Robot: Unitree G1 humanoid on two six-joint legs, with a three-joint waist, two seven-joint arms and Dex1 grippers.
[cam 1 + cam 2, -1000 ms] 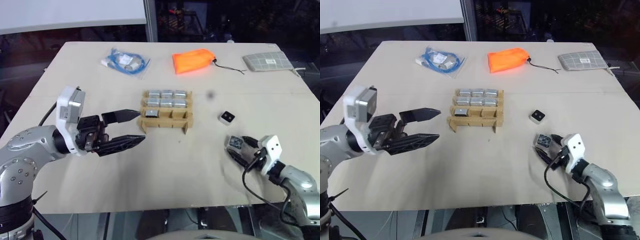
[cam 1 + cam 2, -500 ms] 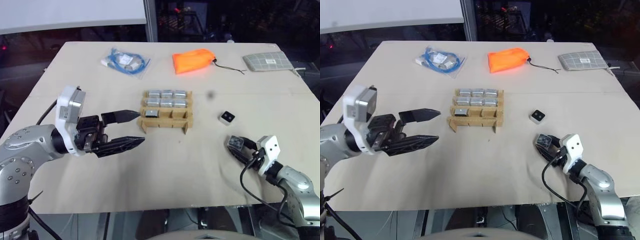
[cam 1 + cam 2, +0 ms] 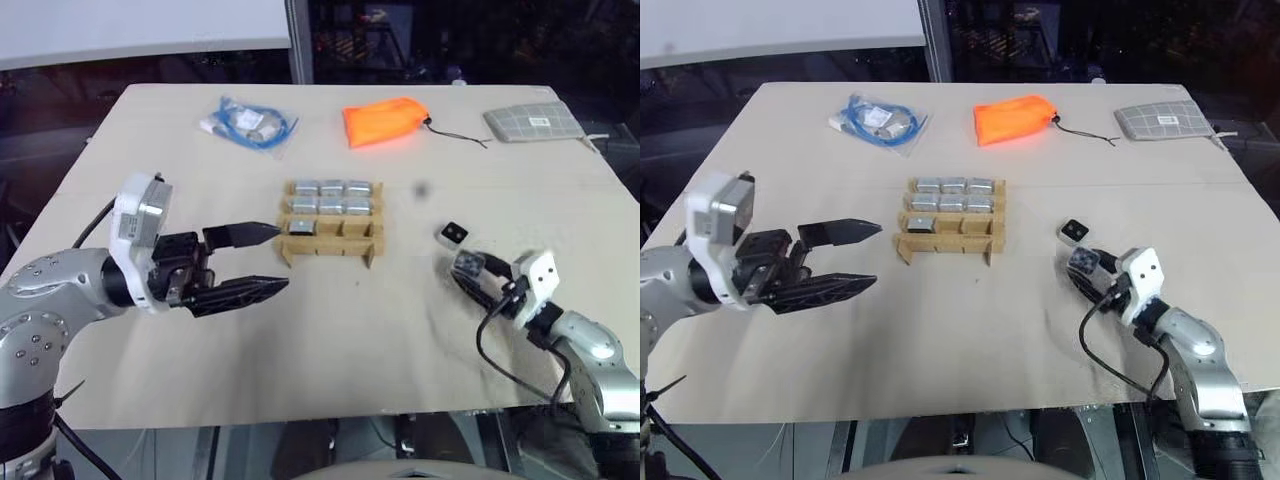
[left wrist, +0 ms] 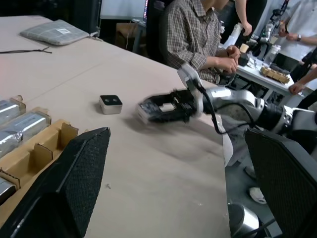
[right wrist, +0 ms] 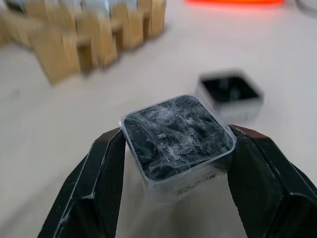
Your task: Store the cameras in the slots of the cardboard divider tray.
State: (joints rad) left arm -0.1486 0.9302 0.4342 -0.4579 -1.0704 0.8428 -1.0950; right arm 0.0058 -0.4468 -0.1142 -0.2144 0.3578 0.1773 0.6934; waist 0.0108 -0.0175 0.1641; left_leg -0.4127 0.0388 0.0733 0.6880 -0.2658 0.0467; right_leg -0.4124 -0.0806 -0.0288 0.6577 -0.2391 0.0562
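Table: our right tool grips a camera (left tool wide); next, carry to cardboard divider tray.

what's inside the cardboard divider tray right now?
The cardboard divider tray holds seven wrapped cameras: three in the far row, three in the middle row, one in the near row's left slot. The other two near slots look empty, though the strips hide their floors.
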